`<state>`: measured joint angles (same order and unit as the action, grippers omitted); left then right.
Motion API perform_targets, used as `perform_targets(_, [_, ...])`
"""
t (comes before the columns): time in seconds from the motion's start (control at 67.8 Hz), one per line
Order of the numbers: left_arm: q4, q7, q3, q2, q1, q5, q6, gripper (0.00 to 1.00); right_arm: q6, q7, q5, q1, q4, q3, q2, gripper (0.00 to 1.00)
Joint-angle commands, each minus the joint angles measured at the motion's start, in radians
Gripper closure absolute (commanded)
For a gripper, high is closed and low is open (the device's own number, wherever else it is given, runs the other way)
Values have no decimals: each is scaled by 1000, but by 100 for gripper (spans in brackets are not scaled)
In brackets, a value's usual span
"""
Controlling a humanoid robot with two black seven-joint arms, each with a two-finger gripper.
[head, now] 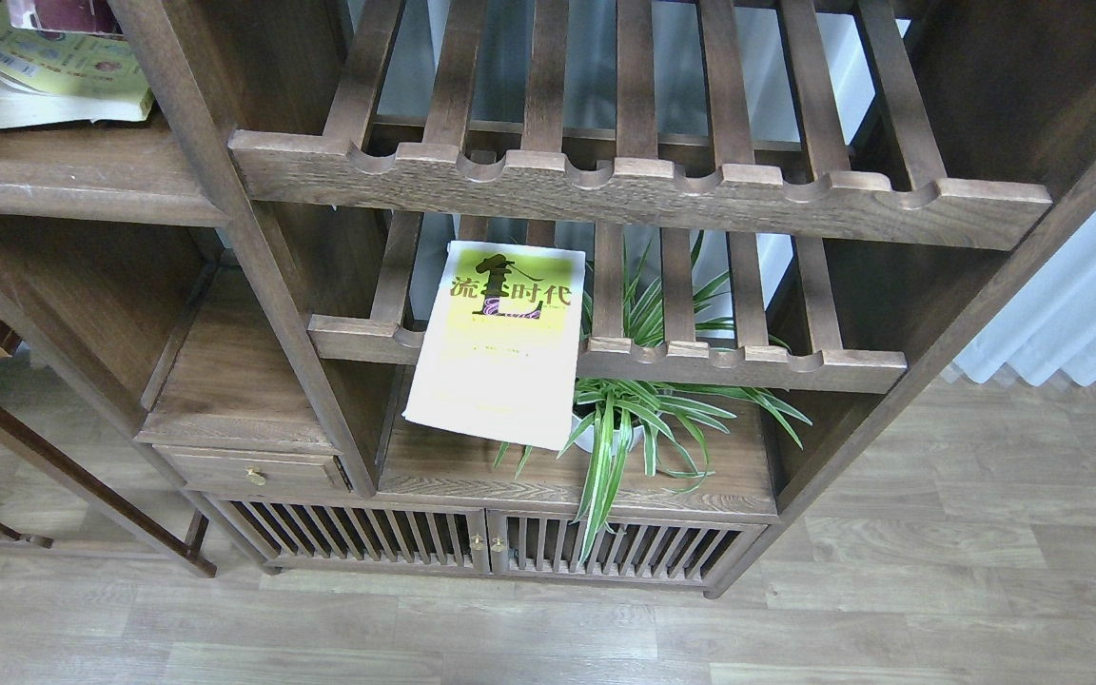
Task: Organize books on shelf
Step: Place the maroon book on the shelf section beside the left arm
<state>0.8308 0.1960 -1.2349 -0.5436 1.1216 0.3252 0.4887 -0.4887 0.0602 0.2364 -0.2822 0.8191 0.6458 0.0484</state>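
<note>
A dark-brown wooden shelving unit (253, 314) fills the head view, standing on a pale grey-brown plank floor (938, 590). At the far left, a solid flat dark-brown shelf board (63, 176) with a plain straight front edge carries a thick book with a yellow-green illustrated cover (44, 81), lying flat and angled, its white page block facing near. On top of it, right at the upper edge of the view, sits a maroon book (63, 14), of which only a small corner shows.

In the middle of the unit, a yellow-green-and-white paperback with dark Chinese characters (500, 342) lies on the lower slatted rack with a scalloped front rail (748, 362), its near end overhanging the rail and tilting downwards. Just right of it and below the rack, a spider plant with striped green leaves in a small white pot (624, 419) stands on the lower board (472, 471); its leaves touch the book's near right corner. A second slatted rack (634, 185) runs above. Below are a small drawer with a brass knob (253, 473) and two slatted cabinet doors (481, 542). A white pleated curtain (1071, 304) hangs at the far right.

Neither gripper appears in the view, so whether they are spread or pressed together cannot be told
</note>
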Motion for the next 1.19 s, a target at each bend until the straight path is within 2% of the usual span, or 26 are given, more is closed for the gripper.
perform_targets(0.0, [-7, -1, 3, 8, 1, -2, 0, 84, 0, 0, 0, 0, 0, 0, -1, 1])
perform_targets(0.089, [-5, -10, 3, 16, 0, -3, 0, 68, 0, 0, 0, 1, 0, 0, -1, 1])
perform_targets(0.103, [-2, -10, 3, 19, -9, -5, 0, 43, 0, 0, 0, 1, 0, 0, -1, 1])
perform_targets(0.133, [1, -9, 3, 16, -16, -5, 0, 29, 0, 0, 0, 1, 0, 0, -1, 1])
perform_targets(0.148, [1, -9, 3, 14, -17, -5, 0, 25, 0, 0, 0, 1, -1, 2, -1, 1])
perform_targets(0.162, [7, -10, -1, 13, -23, -5, 0, 17, 0, 0, 1, 3, -1, 2, -1, 1])
perform_targets(0.177, [10, -10, -6, 11, -28, -6, 0, 15, 0, 0, 1, 3, -1, 3, -1, 1])
perform_targets(0.339, [57, -9, -37, -38, -80, -28, 0, 15, 0, -5, 17, 18, -14, 6, -5, 1])
perform_targets(0.487, [68, -10, -41, -38, -95, -38, 0, 14, 0, -5, 17, 18, -14, 0, -13, 1])
perform_targets(0.767, [172, -4, -95, -53, -174, -48, 0, 14, 0, -5, 18, 17, -14, 0, -7, 1])
perform_targets(0.782, [217, 2, -135, -53, -210, -48, 0, 14, 0, -5, 17, 17, -14, 0, -9, 1])
perform_targets(0.841, [261, 3, -175, -55, -255, -48, 0, 13, 0, -5, 17, 18, -14, 0, -12, 1])
perform_targets(1.18, [450, 5, -382, -65, -522, -51, 0, 11, 0, -5, 17, 20, -14, 0, -15, 1])
